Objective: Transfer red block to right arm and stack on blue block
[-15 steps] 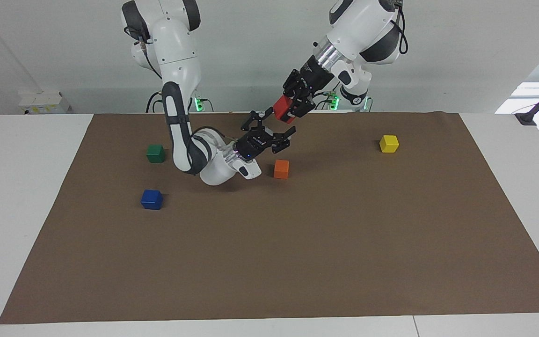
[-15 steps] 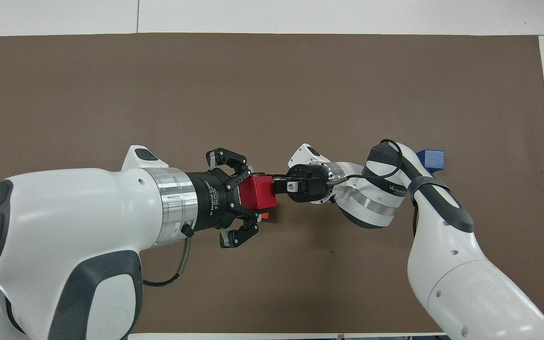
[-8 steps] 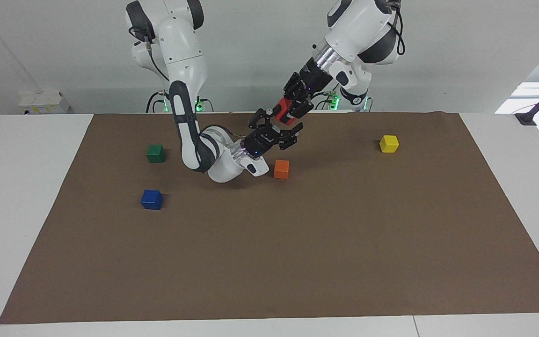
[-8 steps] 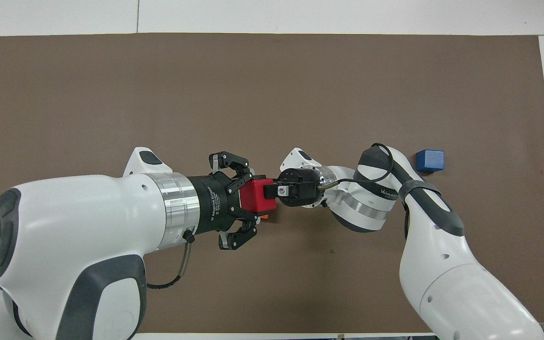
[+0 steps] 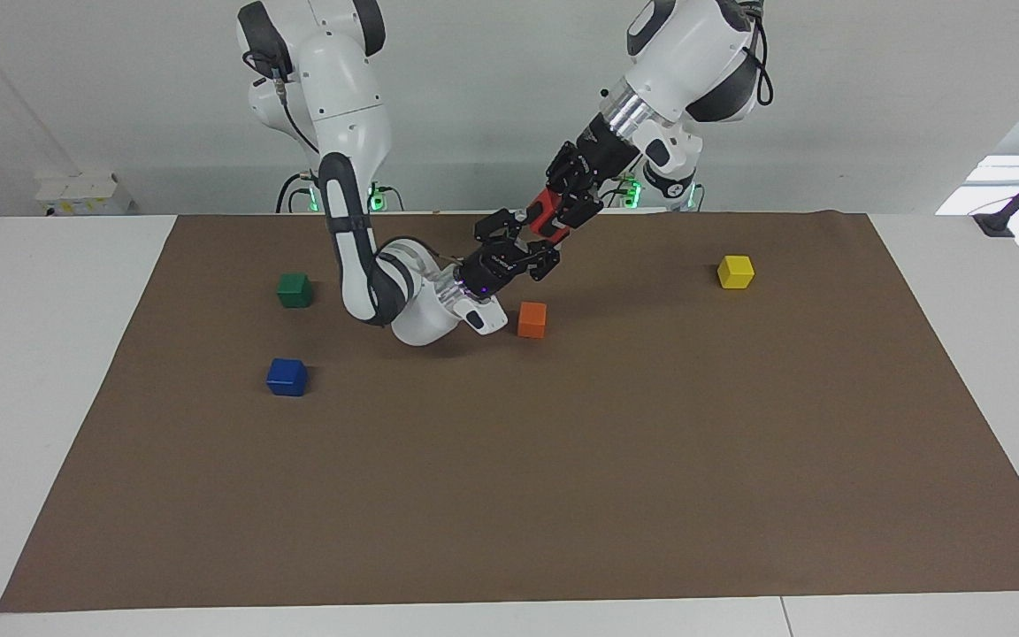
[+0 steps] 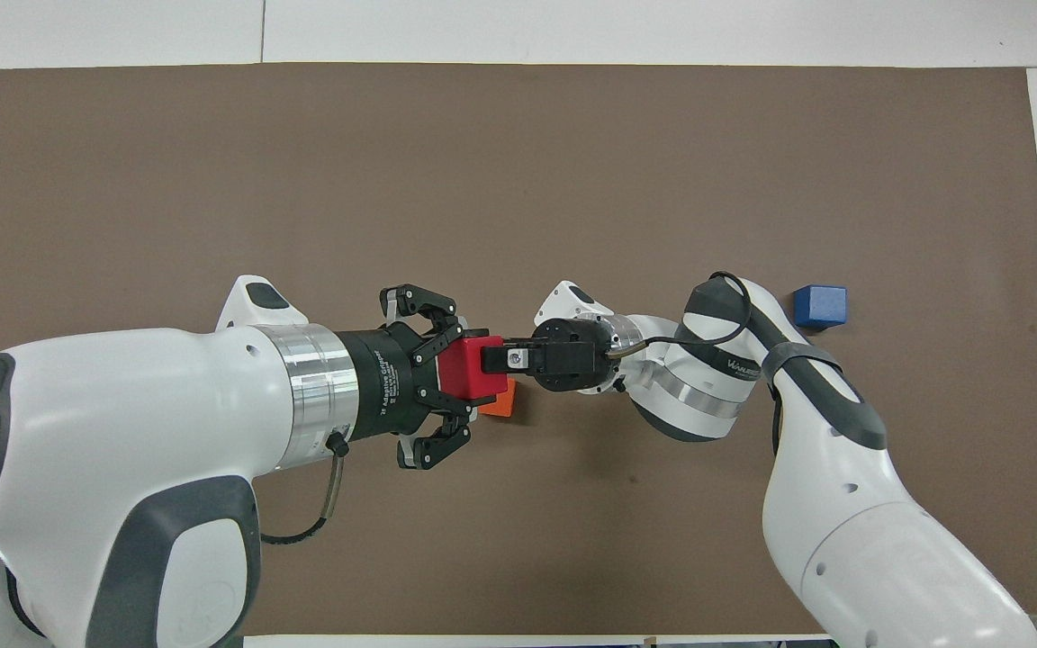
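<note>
Your right gripper (image 5: 534,245) is just closing its fingers onto the red block (image 5: 545,218), which your left gripper (image 5: 563,212) still clamps in the air over the orange block (image 5: 532,319), so the handover still awaits the right's grip and the left's release. A second ago the right's fingers stood wide open just short of the block. The blue block (image 5: 287,377) sits untouched toward the right arm's end of the brown mat (image 5: 563,460).

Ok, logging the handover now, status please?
Left claw shut on small red cube, above orange cube. Right claw closing on it too. Dark blue cube unobstructed.
</note>
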You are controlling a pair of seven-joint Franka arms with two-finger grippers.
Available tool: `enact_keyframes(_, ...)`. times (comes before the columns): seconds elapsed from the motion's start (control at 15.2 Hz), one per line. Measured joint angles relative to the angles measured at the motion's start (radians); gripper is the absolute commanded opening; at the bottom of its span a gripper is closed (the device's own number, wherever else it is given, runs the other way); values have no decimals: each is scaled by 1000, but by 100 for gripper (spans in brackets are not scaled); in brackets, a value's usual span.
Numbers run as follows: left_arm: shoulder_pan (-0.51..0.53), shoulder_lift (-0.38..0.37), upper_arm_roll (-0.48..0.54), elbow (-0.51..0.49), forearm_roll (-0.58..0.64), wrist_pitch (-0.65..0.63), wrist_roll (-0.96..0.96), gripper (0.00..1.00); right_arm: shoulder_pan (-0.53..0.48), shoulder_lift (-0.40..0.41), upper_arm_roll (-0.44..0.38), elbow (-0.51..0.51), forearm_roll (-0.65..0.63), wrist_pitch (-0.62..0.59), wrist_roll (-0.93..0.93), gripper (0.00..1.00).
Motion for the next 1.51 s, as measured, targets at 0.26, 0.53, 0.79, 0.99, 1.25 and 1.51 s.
enact_keyframes(0.26,0,-1,-1,1,0,2,1,100,2,-1,0,3,0,7,0,0)
enact_keyframes(0.53,38,-4,-1,6,0,1,104,100,13,-1,4,12,2,39,0,0)
enact_keyframes(0.79,187,-6,2,6,11,-74,354,100,12,-2,3,22,8,54,0,0)
enact_keyframes(0.99,341,-5,8,5,86,-140,629,100,11,-8,2,22,8,56,15,0)
enact_keyframes(1.25,534,9,13,3,220,-168,1089,100,-27,-75,-2,26,-74,194,89,0)
enact_keyframes(1.51,578,103,8,97,474,-229,1277,100,-115,-199,-7,28,-241,343,233,0)
